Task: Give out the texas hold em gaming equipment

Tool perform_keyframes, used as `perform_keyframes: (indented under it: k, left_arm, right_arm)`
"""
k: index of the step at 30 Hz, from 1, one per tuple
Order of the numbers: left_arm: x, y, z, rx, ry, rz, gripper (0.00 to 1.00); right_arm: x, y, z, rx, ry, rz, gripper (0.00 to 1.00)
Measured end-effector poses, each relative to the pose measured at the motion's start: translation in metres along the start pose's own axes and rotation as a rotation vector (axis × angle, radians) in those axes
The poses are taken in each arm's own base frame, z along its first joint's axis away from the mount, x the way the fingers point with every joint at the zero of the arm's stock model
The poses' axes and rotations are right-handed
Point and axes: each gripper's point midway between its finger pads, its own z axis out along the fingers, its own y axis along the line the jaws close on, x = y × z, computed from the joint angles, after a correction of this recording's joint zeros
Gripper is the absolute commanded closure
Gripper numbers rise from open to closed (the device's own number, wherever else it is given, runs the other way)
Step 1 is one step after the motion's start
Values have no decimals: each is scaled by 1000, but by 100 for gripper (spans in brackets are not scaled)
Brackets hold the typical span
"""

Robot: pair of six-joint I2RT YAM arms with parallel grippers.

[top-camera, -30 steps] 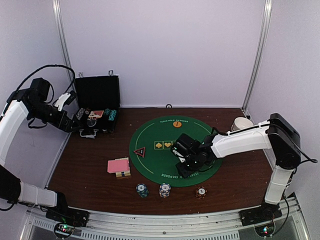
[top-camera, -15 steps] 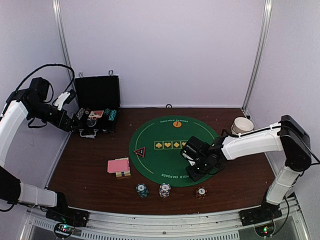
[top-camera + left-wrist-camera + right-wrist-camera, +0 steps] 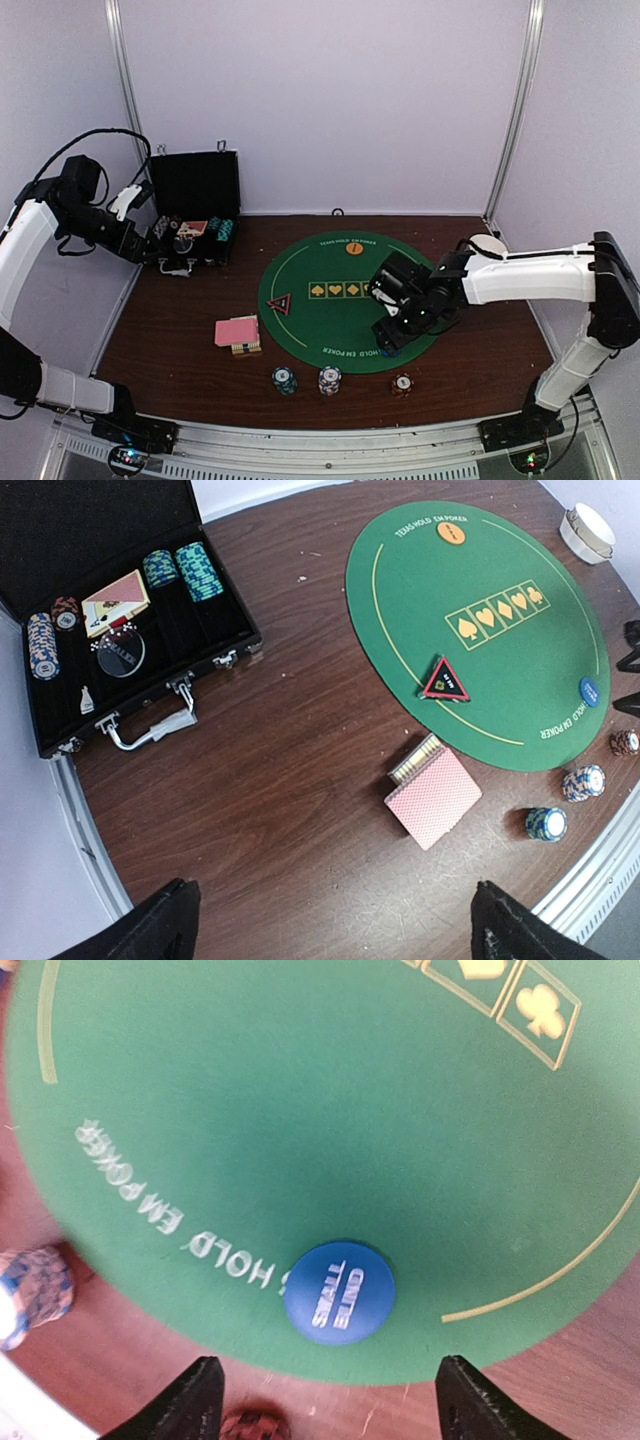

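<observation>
Dark wood table (image 3: 170,330), pale booth walls round it, round green felt mat (image 3: 310,325) in the middle.

Right jaws: spread wide over the mat's near-right rim, nothing btwn the fingertips (image 3: 198,1400). A sec ago they were pinched much narrower, so this reads as a release just made. Directly under them the blue disc (image 3: 338,1293), marked SMALL BLIND, lies flat on the felt just inside the yellow border line, clear of both fingers. The right arm (image 3: 520,275) has also swung from mid-mat out to this edge. Judgement: small-blind button is placed, and these jaws are free for the next pickup.

Outward from there:
- Red chip stack (image 3: 402,383) sits on bare wood just off the mat edge, in a row w/ the white-blue stack (image 3: 329,380) and teal stack (image 3: 284,379) along the near side.
- Black-red triangle marker (image 3: 279,303) is on the mat's left part, orange disc (image 3: 354,248) at its far rim.
- Pink-backed cards (image 3: 237,331) lie on the wood left of the mat.
- White cup (image 3: 588,530) stands off the mat, far right.

Left jaws: fully spread, empty, held high over the table's left side, no change.

Below them the black case (image 3: 120,610) stands open w/ more chips + a card pack inside. So distribution looks partway done, and the next fetch prob. is the red chip stack.
</observation>
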Motion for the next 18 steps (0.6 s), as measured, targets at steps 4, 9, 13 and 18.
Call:
perform_keyframes:
  k: [4, 9, 13, 18]
  left_arm:
    - [0, 0, 1, 1, 3, -1, 2]
    - [1, 1, 3, 4, 8, -4, 2]
    - [1, 2, 4, 6, 13, -6, 2]
    - [1, 2, 4, 6, 13, -6, 2]
  right_arm:
    - [1, 2, -31, -50, -29, 12, 18]
    - [24, 11, -46, -98, -5, -2, 13]
    - [54, 22, -37, -113, 66, -27, 12]
    - [65, 35, -28, -115, 102, -57, 16]
